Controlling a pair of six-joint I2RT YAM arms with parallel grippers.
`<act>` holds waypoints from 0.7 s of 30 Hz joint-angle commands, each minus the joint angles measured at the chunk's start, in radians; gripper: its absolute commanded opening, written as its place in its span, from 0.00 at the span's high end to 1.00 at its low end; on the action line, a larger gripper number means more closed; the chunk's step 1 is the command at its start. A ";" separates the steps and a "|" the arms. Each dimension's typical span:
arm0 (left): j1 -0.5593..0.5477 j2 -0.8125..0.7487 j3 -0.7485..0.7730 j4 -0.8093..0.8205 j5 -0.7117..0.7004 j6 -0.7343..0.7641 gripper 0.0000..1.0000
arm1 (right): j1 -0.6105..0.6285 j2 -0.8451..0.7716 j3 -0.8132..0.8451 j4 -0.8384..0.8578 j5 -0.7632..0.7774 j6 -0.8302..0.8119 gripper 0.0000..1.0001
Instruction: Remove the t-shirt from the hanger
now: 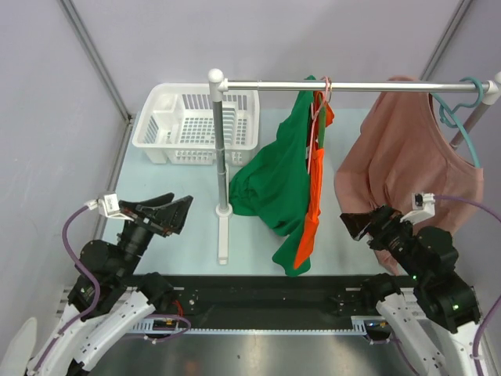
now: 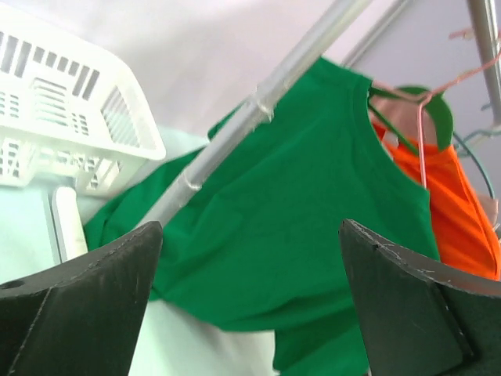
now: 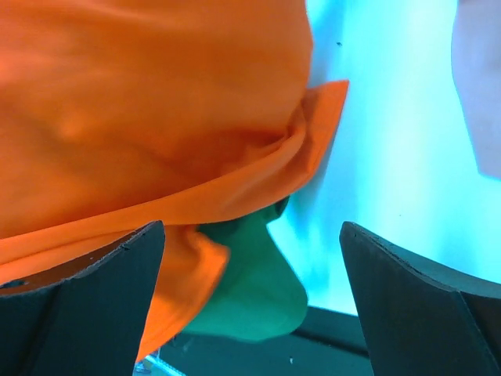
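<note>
A green t-shirt [image 1: 274,176] hangs from a pink hanger [image 1: 322,92] on the silver rail [image 1: 352,86], with an orange t-shirt [image 1: 315,196] against its right side. Both also show in the left wrist view, the green t-shirt [image 2: 297,227] and the orange t-shirt [image 2: 454,211]. My left gripper [image 1: 176,210] is open and empty, left of the rack post, facing the green shirt. My right gripper [image 1: 356,225] is open and empty, just right of the orange shirt's hem [image 3: 156,141], with the green hem [image 3: 250,298] below it.
A pink t-shirt [image 1: 407,164] hangs on a teal hanger [image 1: 462,110] at the right end of the rail. A white basket [image 1: 196,121] stands at the back left. The white rack post [image 1: 221,149] and its foot [image 1: 223,235] stand between my left gripper and the shirts.
</note>
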 commanded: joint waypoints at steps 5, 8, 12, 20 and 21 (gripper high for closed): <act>-0.003 0.109 0.030 0.112 0.350 -0.003 0.00 | 0.005 0.229 0.342 -0.122 -0.106 -0.243 0.00; -0.003 0.350 0.214 0.131 0.531 0.020 0.06 | 0.005 0.278 0.411 -0.119 -0.187 -0.270 0.00; -0.090 0.606 0.366 0.206 0.626 0.041 0.16 | 0.003 0.316 0.469 -0.136 -0.230 -0.295 0.00; -0.236 0.993 0.704 0.091 0.334 0.102 0.31 | 0.005 0.352 0.573 -0.162 -0.279 -0.317 0.00; -0.236 1.008 0.712 0.095 0.317 0.095 0.34 | 0.003 0.358 0.581 -0.163 -0.281 -0.318 0.00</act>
